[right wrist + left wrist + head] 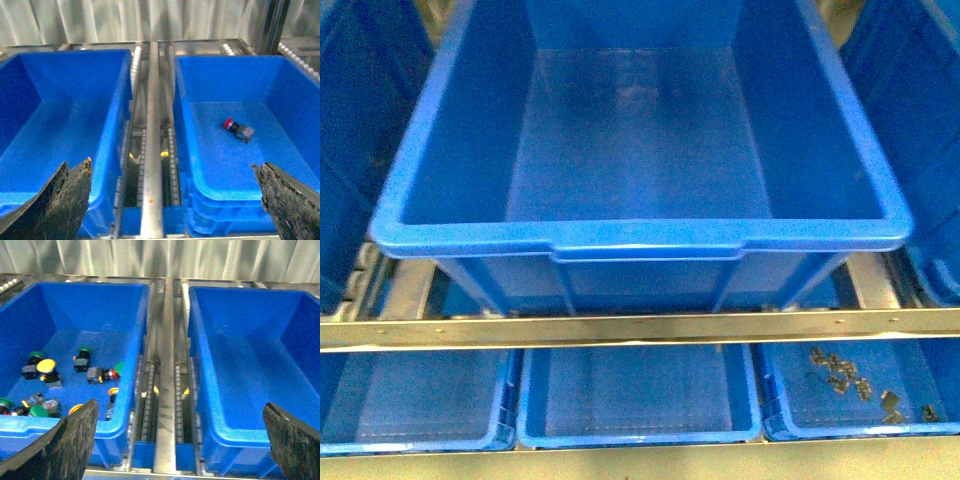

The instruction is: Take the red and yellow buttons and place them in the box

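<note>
The box, a large deep blue bin, fills the front view and holds nothing; neither arm shows there. In the left wrist view, a blue bin holds several switches: a yellow button, a red-capped one lying on its side, another yellow cap, and green ones. My left gripper hangs open above the metal rail between two bins, well short of the switches. In the right wrist view, one red button lies alone in a blue bin. My right gripper is open over the rail.
An empty blue bin lies beside the switch bin, another beside the red button's bin. Metal roller rails run between bins. Below a metal bar, three shallow blue trays; the right one holds small metal parts.
</note>
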Available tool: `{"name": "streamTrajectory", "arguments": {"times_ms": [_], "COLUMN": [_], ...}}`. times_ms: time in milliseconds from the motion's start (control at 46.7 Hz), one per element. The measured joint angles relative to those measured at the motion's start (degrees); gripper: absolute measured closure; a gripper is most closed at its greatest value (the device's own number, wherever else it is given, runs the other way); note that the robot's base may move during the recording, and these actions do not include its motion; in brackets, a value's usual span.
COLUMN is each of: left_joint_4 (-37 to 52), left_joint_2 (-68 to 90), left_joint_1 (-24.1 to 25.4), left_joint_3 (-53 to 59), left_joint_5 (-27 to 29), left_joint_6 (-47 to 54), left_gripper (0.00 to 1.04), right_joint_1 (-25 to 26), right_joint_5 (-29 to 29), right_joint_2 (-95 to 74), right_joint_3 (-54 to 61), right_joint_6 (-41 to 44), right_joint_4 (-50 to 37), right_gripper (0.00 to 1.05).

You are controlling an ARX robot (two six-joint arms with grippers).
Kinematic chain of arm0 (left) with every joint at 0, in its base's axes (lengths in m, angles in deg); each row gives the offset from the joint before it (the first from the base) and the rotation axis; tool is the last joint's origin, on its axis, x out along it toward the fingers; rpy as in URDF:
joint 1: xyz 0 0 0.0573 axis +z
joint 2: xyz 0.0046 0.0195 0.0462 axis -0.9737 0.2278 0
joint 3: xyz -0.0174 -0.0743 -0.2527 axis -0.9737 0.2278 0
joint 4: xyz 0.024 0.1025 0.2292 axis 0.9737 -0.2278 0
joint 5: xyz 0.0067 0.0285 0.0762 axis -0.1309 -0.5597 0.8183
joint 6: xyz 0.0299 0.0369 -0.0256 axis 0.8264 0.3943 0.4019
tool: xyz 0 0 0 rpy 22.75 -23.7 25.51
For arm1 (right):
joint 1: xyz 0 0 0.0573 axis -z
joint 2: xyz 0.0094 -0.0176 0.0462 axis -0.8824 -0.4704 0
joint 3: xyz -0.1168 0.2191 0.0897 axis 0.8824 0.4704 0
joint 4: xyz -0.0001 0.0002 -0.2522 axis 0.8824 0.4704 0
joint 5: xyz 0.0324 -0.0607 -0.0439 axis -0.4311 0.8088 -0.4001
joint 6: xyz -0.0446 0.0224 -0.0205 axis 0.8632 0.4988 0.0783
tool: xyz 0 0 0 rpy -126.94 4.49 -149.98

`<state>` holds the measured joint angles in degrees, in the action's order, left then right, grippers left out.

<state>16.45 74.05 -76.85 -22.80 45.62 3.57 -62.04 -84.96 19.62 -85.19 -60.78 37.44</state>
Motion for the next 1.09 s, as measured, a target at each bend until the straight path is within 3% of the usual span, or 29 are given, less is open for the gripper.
{"name": "streamTrajectory", "arguments": {"times_ms": [1091], "left_joint_4": [0.00], "left_joint_2": [0.00], "left_joint_1": [-0.02], "left_joint_3": [0.00], "left_joint_5": [0.00], "left_joint_6": [0.07], "left_gripper": [0.08], "right_joint_1": [0.11], "right_joint_5": [-0.17], "right_joint_2": [0.00], "right_joint_3": [0.02], "right_joint_6": [0.02], "right_joint_4": [0.04], "right_gripper": [0.06]}}
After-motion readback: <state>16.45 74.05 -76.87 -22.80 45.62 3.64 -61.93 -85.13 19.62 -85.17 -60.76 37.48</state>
